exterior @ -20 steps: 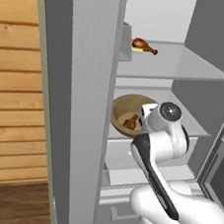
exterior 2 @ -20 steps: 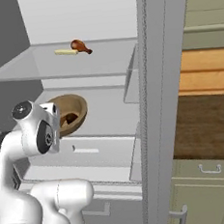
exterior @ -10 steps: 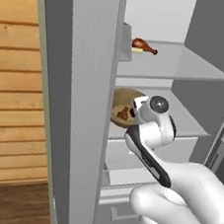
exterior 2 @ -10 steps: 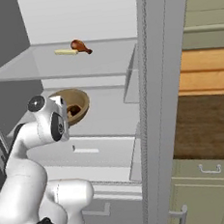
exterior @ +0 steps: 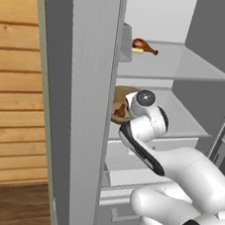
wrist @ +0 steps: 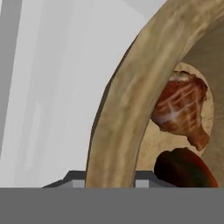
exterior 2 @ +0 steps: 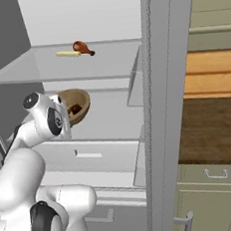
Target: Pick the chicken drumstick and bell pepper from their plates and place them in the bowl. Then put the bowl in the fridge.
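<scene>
The fridge [exterior: 85,106] stands open, white inside, with grey walls and pale shelves. The bowl [exterior 2: 76,103] sits on the middle shelf [exterior 2: 113,120], tilted in the right base view, above a pale drawer [exterior 2: 91,157]. In the hand view the pincer [wrist: 111,181] pinches the bowl's thick tan rim. Inside the bowl lie the drumstick [wrist: 181,109] and, just beside it, the dark red pepper [wrist: 183,168]. On the upper shelf [exterior: 185,66] rests a second, redder drumstick [exterior: 144,46] with a dark bone tip. Left of the fridge runs a wooden plank wall [exterior: 11,97] over a dark wood floor [exterior: 13,207]; to the right stand green cabinets [exterior 2: 215,198].
</scene>
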Available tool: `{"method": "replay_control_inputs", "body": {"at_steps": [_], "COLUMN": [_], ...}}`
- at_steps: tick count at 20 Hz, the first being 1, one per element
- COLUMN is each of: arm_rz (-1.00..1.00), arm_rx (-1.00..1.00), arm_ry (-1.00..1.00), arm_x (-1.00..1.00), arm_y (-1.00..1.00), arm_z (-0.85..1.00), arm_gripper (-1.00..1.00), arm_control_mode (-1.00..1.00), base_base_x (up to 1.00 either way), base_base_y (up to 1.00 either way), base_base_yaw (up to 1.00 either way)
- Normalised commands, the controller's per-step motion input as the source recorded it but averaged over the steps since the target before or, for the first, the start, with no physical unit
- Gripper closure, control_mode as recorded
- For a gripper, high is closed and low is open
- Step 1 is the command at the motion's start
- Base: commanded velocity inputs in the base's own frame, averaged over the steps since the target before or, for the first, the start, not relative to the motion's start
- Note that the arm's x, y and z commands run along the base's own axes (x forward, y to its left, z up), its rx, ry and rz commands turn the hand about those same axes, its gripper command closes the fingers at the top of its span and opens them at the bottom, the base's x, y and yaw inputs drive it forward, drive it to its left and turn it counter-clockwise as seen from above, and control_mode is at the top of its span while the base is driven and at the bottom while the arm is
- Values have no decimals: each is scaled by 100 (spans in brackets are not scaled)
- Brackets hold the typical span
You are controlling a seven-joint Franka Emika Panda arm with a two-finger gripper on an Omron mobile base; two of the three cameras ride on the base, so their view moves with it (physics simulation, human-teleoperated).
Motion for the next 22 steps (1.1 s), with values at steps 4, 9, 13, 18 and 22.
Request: {"method": "replay_control_inputs", "body": {"at_steps": [4,9,13,18,22], "arm_rz": [0,4,8,10,0], "arm_rx": [-7,-1,0,0,0], "arm_ry": [0,-5,-6,-11,2], "arm_x": [4,-6,-30,-72,-100], "arm_y": [0,0,0,-3,-15], "arm_z": [-23,0,33,52,33], "arm_gripper": [-100,-100,-100,-100,-100], "arm_control_mode": [-100,-100,-100,-100,-100], "base_base_x": [0,0,0,0,0], "base_base_y": [0,0,0,0,0], "base_base_yaw": [0,0,0,0,0]}}
